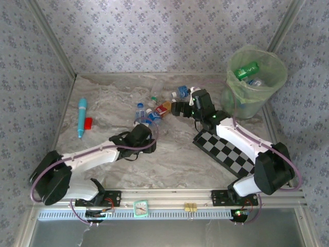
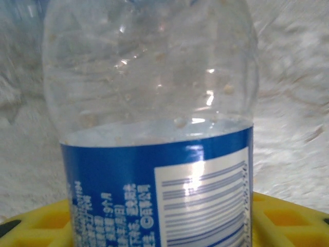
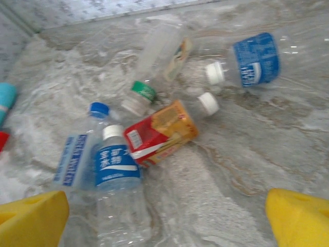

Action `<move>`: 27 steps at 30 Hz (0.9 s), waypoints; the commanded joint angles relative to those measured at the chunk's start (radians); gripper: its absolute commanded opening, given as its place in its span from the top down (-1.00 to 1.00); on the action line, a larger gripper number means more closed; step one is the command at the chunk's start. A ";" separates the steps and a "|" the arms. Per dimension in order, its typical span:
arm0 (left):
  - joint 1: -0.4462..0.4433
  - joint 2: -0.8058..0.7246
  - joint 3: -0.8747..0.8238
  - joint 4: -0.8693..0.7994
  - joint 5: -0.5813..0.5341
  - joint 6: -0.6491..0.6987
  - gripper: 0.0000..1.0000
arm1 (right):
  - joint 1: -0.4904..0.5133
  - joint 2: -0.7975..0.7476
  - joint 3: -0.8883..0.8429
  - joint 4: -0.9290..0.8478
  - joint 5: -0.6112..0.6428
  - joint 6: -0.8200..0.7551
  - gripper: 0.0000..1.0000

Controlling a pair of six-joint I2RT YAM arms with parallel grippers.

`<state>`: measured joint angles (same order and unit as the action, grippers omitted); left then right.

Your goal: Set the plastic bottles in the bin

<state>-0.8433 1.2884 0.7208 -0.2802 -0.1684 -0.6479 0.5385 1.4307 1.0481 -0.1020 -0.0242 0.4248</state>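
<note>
Blue-labelled bottle (image 2: 154, 103) is being clenched by the left end effector (image 2: 159, 221), so the pick is finishing, probably calling for a lift toward the bin (image 1: 270, 92) far to its right.

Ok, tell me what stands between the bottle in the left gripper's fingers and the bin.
The right arm reaches across the direct line to the bin, its right gripper open over the loose bottles. The blue-labelled bottle in the left gripper would probably have to go over or around it.
</note>
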 commanded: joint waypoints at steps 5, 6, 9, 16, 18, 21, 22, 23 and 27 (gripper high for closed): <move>0.111 -0.087 0.006 0.312 0.087 0.054 -0.03 | -0.018 0.010 0.024 0.173 -0.360 -0.010 -0.96; 0.132 -0.089 0.006 0.370 0.125 0.058 -0.03 | -0.019 0.011 0.025 0.187 -0.392 -0.008 -0.95; 0.170 -0.077 0.028 0.473 0.205 0.095 -0.03 | -0.021 0.014 0.026 0.213 -0.441 0.000 -0.93; 0.210 -0.017 0.106 0.562 0.425 0.178 -0.03 | -0.036 0.014 0.010 0.295 -0.522 0.052 -0.92; 0.210 0.000 0.108 0.592 0.468 0.171 -0.03 | -0.043 0.015 0.001 0.326 -0.537 0.068 -0.90; 0.210 0.019 0.105 0.623 0.503 0.150 -0.03 | -0.053 0.015 -0.014 0.376 -0.563 0.096 -0.86; 0.210 0.024 0.104 0.631 0.512 0.146 -0.03 | -0.055 0.017 -0.017 0.390 -0.572 0.103 -0.84; 0.209 0.029 0.104 0.638 0.521 0.140 -0.03 | -0.056 0.020 -0.018 0.401 -0.581 0.110 -0.82; 0.202 0.046 0.113 0.644 0.545 0.136 -0.03 | -0.055 0.031 -0.018 0.428 -0.604 0.124 -0.79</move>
<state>-0.6369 1.3251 0.7979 0.3035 0.3168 -0.5095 0.4854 1.4441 1.0420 0.2626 -0.5774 0.5167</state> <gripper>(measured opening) 0.577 0.897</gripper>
